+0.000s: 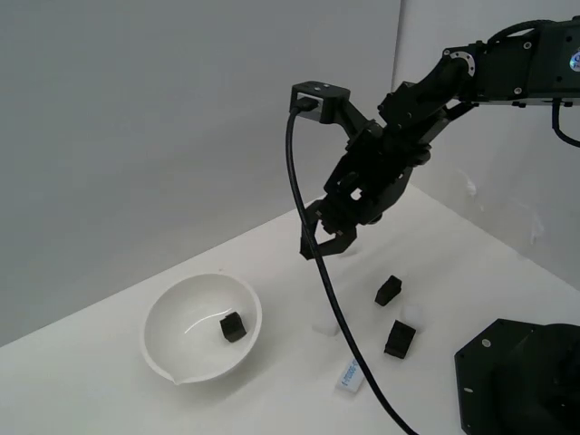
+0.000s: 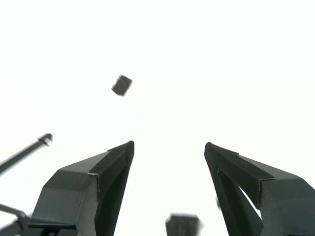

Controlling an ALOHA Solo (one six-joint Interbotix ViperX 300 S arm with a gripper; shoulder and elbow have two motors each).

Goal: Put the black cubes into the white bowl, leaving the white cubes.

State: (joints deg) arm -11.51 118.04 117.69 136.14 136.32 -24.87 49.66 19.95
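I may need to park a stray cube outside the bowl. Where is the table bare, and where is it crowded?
Bare table lies on the exterior view's left of the white bowl, and more behind it toward the wall. It is crowded on the bowl's other side: two black cubes, white cubes and the printed block sit close together. The open tool hangs above that cluster.

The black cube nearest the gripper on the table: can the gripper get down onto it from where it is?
Probably yes. The gripper hangs open and empty above the table, and that black cube sits with open space above it; the second black cube and a white cube lie apart.
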